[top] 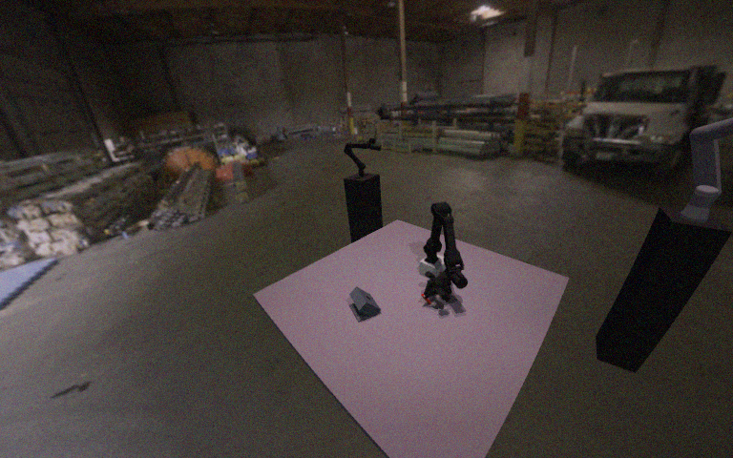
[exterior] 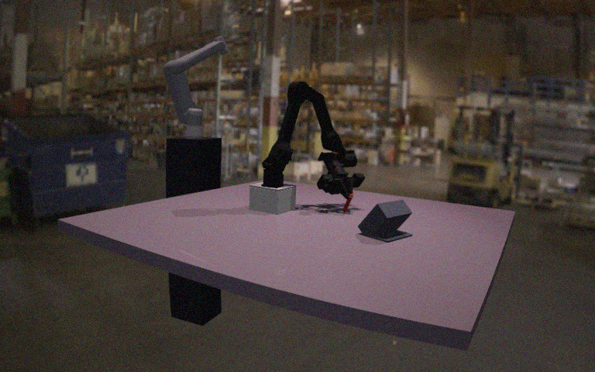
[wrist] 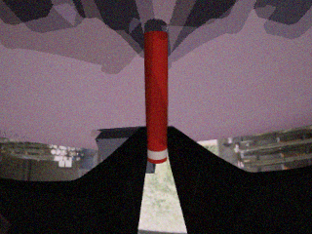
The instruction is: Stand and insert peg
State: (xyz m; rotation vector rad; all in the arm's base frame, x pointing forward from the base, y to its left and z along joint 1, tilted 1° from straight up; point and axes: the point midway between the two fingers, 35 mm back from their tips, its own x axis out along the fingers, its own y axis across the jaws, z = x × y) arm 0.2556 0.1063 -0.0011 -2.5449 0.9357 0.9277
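Observation:
A red peg (exterior: 347,204) (wrist: 156,83) is held close to its white-banded end. In the exterior view it leans a little from upright, with its plain end down at or just above the table (top: 410,378) (exterior: 263,258); contact cannot be told. My gripper (exterior: 350,195) (wrist: 156,133) is shut on the peg, and the white band shows between the fingers in the wrist view. The dark grey sloped panel (top: 365,303) (exterior: 385,219) (wrist: 114,144) stands apart from the peg. A small dark spot shows on its slope in the top view; the hole is not clear elsewhere.
The arm's pale base block (top: 429,266) (exterior: 272,198) stands behind the gripper. Other arms stand on black pedestals (top: 363,205) (exterior: 193,167) beyond the table edges. The panel's flat foot (exterior: 398,236) sits on the table.

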